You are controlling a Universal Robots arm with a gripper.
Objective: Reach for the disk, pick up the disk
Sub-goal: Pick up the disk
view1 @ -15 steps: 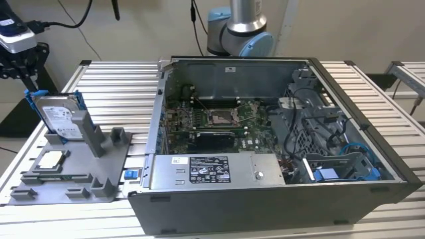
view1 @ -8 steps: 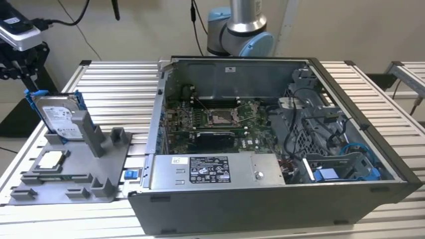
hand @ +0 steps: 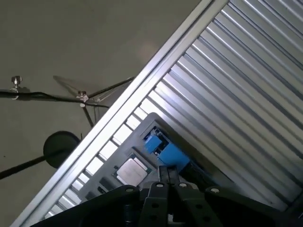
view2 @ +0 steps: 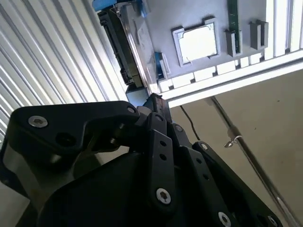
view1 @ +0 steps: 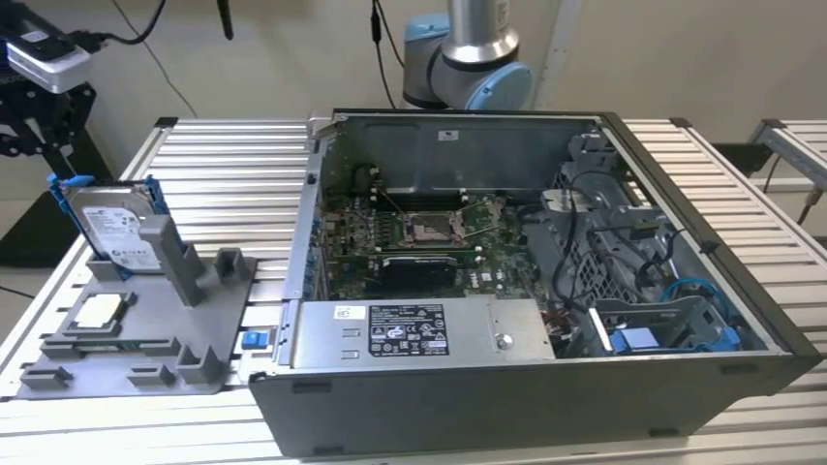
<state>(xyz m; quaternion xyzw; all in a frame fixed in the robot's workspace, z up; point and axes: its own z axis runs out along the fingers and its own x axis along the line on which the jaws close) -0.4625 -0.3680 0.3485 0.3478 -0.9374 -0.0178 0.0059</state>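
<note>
Plainly, the disk [view1: 110, 228] stands on edge in a slot of the grey holder tray [view1: 220, 310], its white label facing the exterior camera and its blue rails showing along both sides. The tray lies on the slatted metal desk [view1: 220, 165], at the exterior view's left of the case. The pincer [hand: 165, 174] hangs above the disk, apart from it, with its two black fingers pressed together and nothing between them. In the first wrist view the fingertips line up just over the blue rail of the disk [hand: 173, 155], and in the second wrist view they point toward the disk's dark edge [view2: 125, 52]. A small square silver chip [view1: 101, 312] lies flat in its own recess of the tray, near the disk. The robot arm [view1: 472, 58] rises behind the case.
</note>
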